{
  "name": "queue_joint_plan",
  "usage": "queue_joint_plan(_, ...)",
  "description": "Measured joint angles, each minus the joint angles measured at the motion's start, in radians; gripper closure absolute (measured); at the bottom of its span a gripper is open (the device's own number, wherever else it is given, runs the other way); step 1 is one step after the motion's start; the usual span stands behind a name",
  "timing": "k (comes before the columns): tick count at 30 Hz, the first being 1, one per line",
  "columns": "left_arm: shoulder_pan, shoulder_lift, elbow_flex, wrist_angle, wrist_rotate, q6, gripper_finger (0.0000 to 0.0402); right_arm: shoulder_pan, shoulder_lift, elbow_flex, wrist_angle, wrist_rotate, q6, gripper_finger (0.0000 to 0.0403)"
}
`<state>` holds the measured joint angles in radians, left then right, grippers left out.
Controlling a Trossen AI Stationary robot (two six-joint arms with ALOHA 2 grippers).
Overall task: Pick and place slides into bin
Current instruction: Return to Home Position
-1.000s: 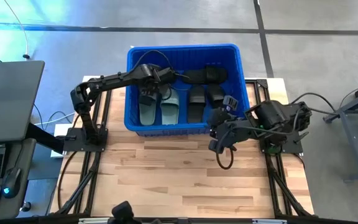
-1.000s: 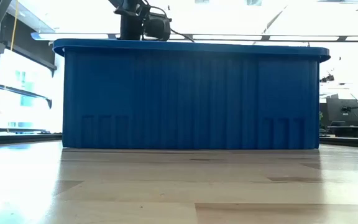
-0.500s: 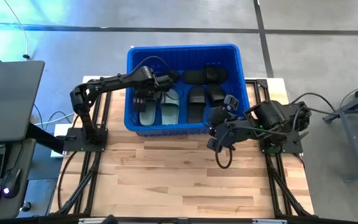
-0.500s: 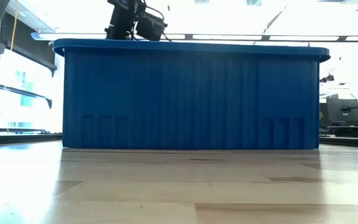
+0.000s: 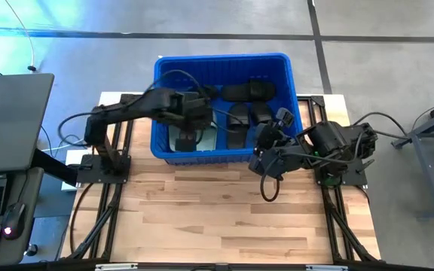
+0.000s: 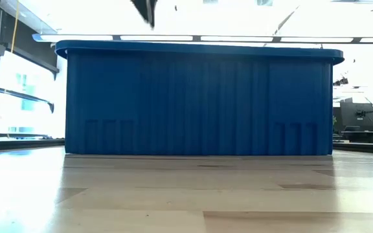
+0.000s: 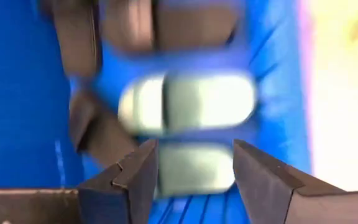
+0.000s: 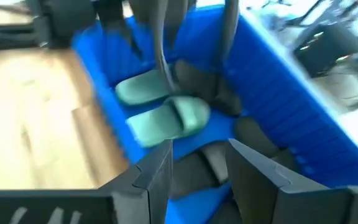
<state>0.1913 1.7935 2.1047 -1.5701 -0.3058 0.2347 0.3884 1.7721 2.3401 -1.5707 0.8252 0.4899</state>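
The blue bin (image 5: 164, 71) stands at the table's far middle; the low view shows its near wall (image 6: 199, 103). Inside lie two sage green slides (image 7: 191, 102) (image 8: 166, 118) side by side at the near left, soles on the floor. Several black slides (image 5: 247, 92) lie at the middle and right. My left gripper (image 7: 194, 171) is open and empty above the green slides, high over the bin (image 5: 188, 132). My right gripper (image 8: 197, 162) is open and empty above the bin's near right corner (image 5: 276, 129).
Bare wooden table top (image 5: 217, 218) lies in front of the bin. A cable loop (image 5: 270, 188) hangs from my right arm over the table. A dark desk with a keyboard (image 5: 6, 143) stands beyond the table's left edge.
My left gripper has risen from just inside the bin, almost out of the low view's top, and has moved toward the bin's near wall. My right gripper has shifted a little toward the bin.
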Motion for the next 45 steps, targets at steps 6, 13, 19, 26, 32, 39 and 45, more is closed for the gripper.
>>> queue_joint_plan(6,-0.139,-0.012,0.254,0.024,0.120,0.023,0.0213,-0.011,0.000,0.000,0.007,-0.220,-0.029,0.0263)
queue_joint_plan(13,-0.296,-0.141,0.149,0.030,0.178,-0.207,0.0215,-0.022,-0.015,0.000,0.036,-0.394,-0.071,0.0263)
queue_joint_plan(19,-0.439,-0.201,0.140,0.002,0.057,-0.334,0.0212,0.016,-0.093,0.000,0.000,-0.379,-0.052,0.0263)
queue_joint_plan(26,-0.614,-0.268,0.125,0.002,-0.100,-0.415,0.0214,0.110,-0.182,0.001,0.000,-0.306,-0.045,0.0263)
queue_joint_plan(32,-0.732,-0.361,0.026,-0.001,-0.229,-0.516,0.0212,0.196,-0.244,0.001,0.000,-0.229,-0.035,0.0263)
queue_joint_plan(39,-0.855,-0.519,-0.213,0.092,-0.357,-0.609,0.0215,0.285,-0.312,0.001,0.000,-0.125,-0.048,0.0263)
queue_joint_plan(45,-0.929,-0.699,-0.516,0.379,-0.395,-0.571,0.0212,0.317,-0.386,-0.023,0.006,-0.102,-0.035,0.0263)
